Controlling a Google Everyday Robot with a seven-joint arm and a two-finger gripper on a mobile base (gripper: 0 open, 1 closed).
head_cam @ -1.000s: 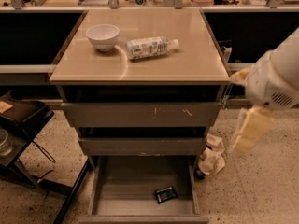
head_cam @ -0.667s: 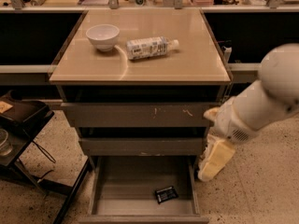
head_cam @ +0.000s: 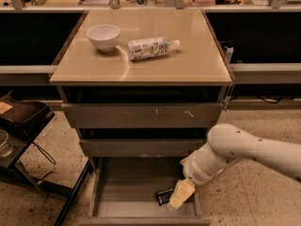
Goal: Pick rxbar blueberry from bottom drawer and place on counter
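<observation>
Rxbar blueberry (head_cam: 163, 195), a small flat dark-wrapped rectangle, lies on the plain grey metal floor of the bottom drawer (head_cam: 126, 192), which is pulled out, toward its right front part. The gripper (head_cam: 178, 197), pale yellow and wedge-shaped, hangs tilted inside the drawer just beside the bar's right edge and partly covers it; whether it is spread or closed does not show. Its rounded white arm (head_cam: 249, 147) reaches in from the right, low over the speckled floor (head_cam: 254, 201). Above, two closed grey drawer fronts (head_cam: 141, 116) sit under the glossy beige counter (head_cam: 155, 67), which carries a white bowl (head_cam: 103, 36) and a clear bottle (head_cam: 150, 47) lying on its side. A black stand (head_cam: 23, 117) is at the left.
</observation>
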